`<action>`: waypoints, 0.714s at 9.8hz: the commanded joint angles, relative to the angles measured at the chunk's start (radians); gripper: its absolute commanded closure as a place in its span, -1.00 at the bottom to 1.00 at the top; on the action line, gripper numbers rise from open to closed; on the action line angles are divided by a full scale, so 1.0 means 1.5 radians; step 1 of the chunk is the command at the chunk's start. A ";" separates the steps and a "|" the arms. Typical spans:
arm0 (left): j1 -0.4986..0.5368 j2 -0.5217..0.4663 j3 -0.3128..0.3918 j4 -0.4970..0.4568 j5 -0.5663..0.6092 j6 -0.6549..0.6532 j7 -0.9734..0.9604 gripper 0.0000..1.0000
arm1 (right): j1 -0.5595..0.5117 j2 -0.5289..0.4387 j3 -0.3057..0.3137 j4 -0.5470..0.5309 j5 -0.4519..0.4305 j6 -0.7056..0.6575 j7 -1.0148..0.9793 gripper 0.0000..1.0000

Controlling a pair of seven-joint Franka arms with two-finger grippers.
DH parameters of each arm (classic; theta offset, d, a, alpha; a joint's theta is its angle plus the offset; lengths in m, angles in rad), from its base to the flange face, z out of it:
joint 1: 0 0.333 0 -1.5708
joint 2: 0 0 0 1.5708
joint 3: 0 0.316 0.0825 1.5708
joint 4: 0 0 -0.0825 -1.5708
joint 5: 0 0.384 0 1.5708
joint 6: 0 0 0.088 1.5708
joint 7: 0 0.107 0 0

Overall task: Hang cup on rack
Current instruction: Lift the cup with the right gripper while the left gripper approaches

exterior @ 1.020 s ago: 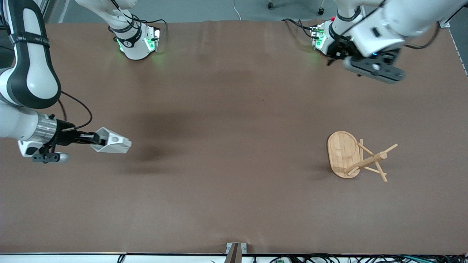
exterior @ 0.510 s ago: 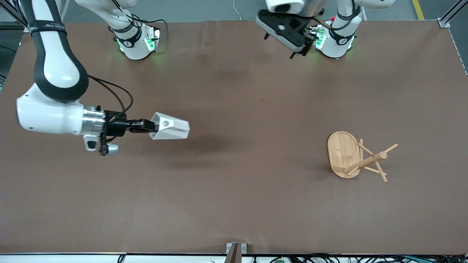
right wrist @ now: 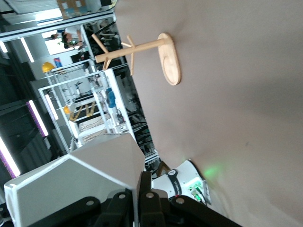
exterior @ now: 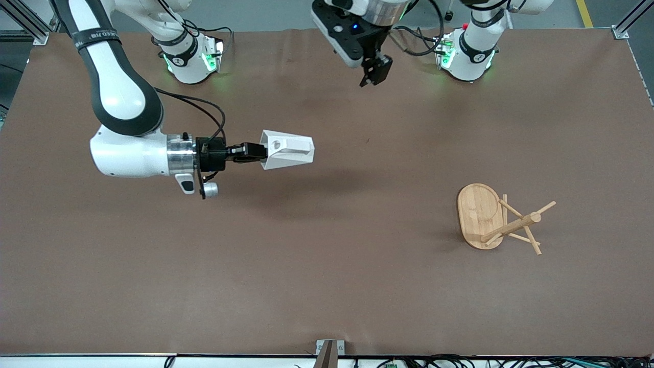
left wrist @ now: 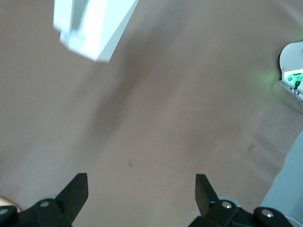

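My right gripper has carried the one cup, pinched by its rim, farther over mid-table toward the single rack standing at my left arm's end. My left gripper, fingers spread and empty, has swung in over the table between our bases

**Brown surface, busy backdrop**

A plain brown surface fills the front view, a small metal bracket at its nearest edge, cables beneath. The right wrist view catches white shelving and ceiling strip lights.
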State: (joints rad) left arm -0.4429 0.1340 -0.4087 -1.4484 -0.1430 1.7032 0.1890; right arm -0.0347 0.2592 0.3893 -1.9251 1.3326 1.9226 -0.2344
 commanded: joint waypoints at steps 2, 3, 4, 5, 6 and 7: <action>-0.014 0.078 0.003 0.050 0.029 0.033 0.144 -1.00 | -0.008 -0.017 0.039 -0.061 0.092 0.003 -0.080 0.99; -0.015 0.101 0.004 0.062 0.029 0.034 0.160 -1.00 | -0.008 -0.022 0.054 -0.067 0.103 0.006 -0.082 0.99; -0.017 0.110 0.004 0.063 0.029 0.050 0.164 -1.00 | -0.008 -0.028 0.059 -0.074 0.113 0.006 -0.088 0.99; -0.017 0.119 0.005 0.062 0.029 0.062 0.173 -1.00 | -0.005 -0.031 0.061 -0.082 0.130 0.007 -0.098 0.99; -0.010 0.121 0.005 0.061 0.029 0.062 0.188 -1.00 | -0.003 -0.036 0.066 -0.092 0.143 0.007 -0.114 0.99; -0.007 0.121 0.005 0.060 0.027 0.062 0.194 -1.00 | -0.006 -0.041 0.071 -0.099 0.145 0.006 -0.121 0.99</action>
State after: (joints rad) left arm -0.4556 0.2922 -0.3998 -1.3627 -0.1229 1.7940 0.4546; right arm -0.0324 0.2523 0.4758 -2.0189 1.5003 1.9308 -0.3793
